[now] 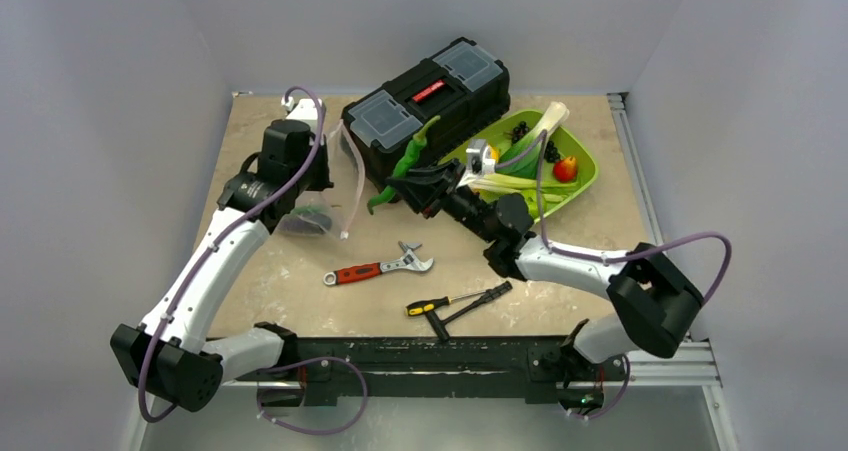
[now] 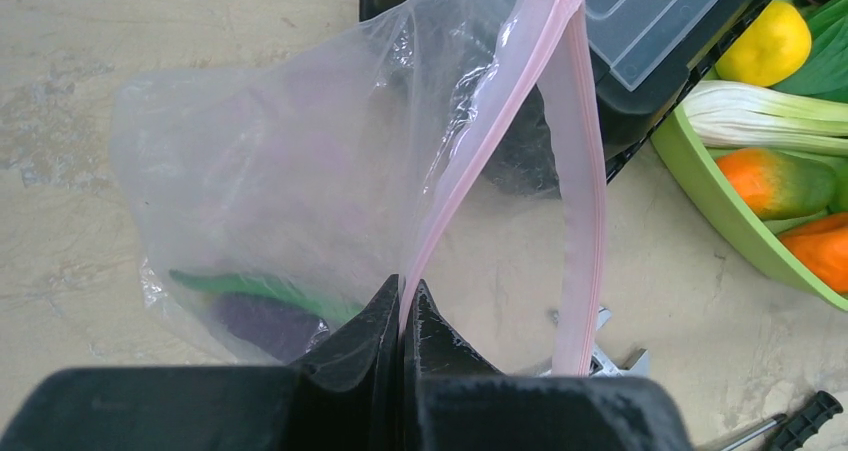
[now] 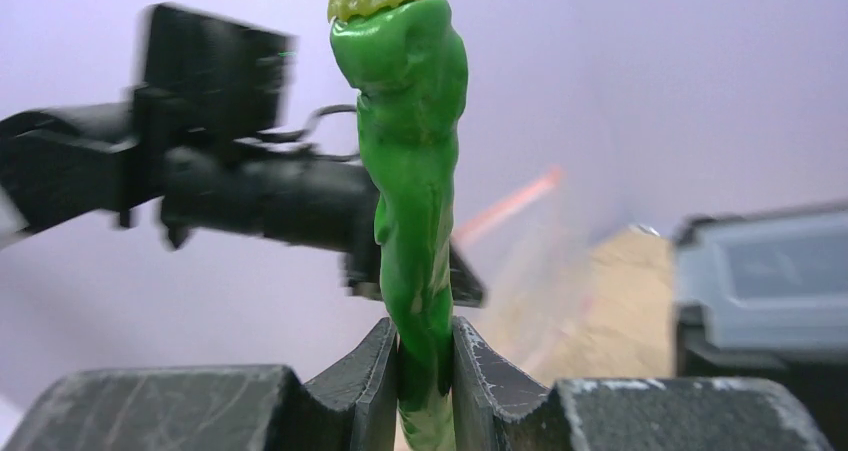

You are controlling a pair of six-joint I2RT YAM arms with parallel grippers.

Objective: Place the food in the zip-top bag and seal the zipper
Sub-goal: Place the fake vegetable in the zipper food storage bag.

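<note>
Gripping, left tool: clenched tight on one lip of the zip-top bag, plastic pinched flat between the black fingers.
Gripping, right tool: grasping the green pod near its lower end; the pod stands up out of the fingers.
Zip-top bag: clear, thin, crinkly film, hanging from the left tool over the left part of the surface.
Zipper: pale pink strip, matte. Its two halves are split apart, one running down into the left tool's fingers and the other hanging loose to the right, so the mouth gapes.
In bag: dark purple piece and a slim green piece, both at the bottom, just left of the tool.
Green pod: glossy, lumpy, curved, with a pale yellow-green cap. It sits in front of the toolbox, right of the bag's mouth and near it; contact unclear.
Toolbox: black hard plastic with clear lid panels, behind bag and pod.
Tray: lime green, smooth, right of the toolbox. It holds a yellow fruit, a white-green stalk, an orange-green fruit and black grapes.
Wrench: metal head, red handle, flat on the surface in front of the bag.
Screwdrivers: crossed, right of the wrench.
</note>
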